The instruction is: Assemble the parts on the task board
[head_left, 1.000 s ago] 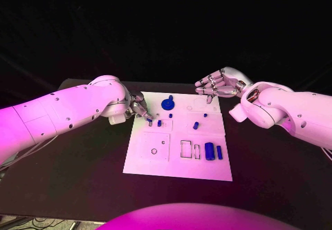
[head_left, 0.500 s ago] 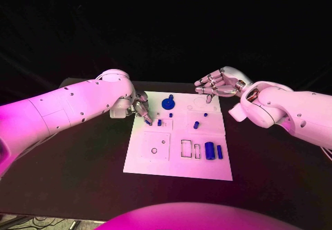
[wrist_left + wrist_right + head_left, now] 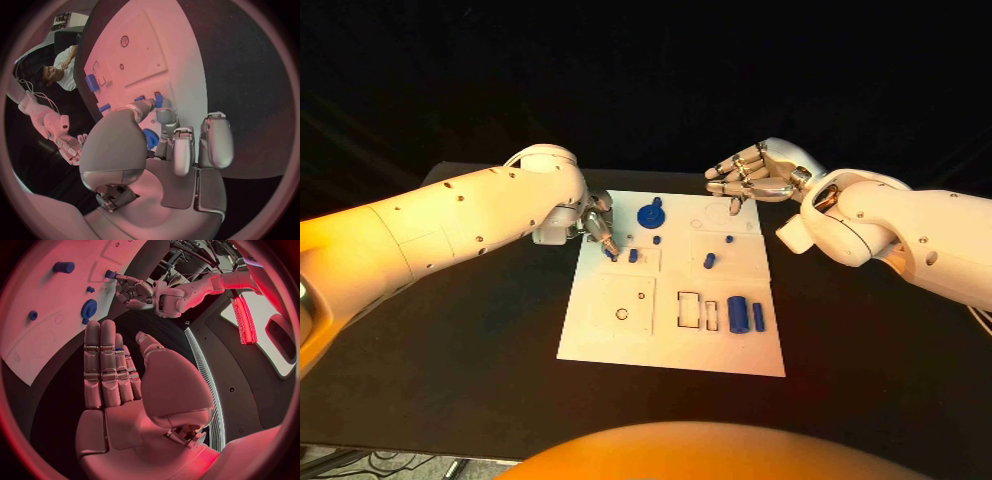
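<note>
Under the left hand (image 3: pixel 593 226), at the board's (image 3: pixel 610 345) left edge, a small blue peg (image 3: pixel 609 254) stands at the fingertips (image 3: pixel 164 115). The left wrist view shows two fingers brought together on this peg, the others loosely curled alongside; whether they truly pinch it or only touch it I cannot tell. A second short peg (image 3: pixel 633 256) stands just beside the first, on the side away from the fingers. Beyond these fingers, toward the board's far edge, lies the blue round knob (image 3: pixel 651 214), with a tiny blue stud (image 3: pixel 656 240) near it.

At the board's far right corner the right hand (image 3: pixel 750 177) hovers with fingers straight, close together and holding nothing; the right wrist view shows its palm flat and bare. Just below its fingertips lie another small stud (image 3: pixel 728 240) and a short blue cylinder (image 3: pixel 708 261).

Well away from both hands, toward the near right, a thick blue cylinder (image 3: pixel 736 315) and a thin blue bar (image 3: pixel 759 318) sit side by side next to rectangular outlined recesses (image 3: pixel 689 310). A round hole (image 3: pixel 620 314) marks the square recess on the near left. No writing is readable on the board.
</note>
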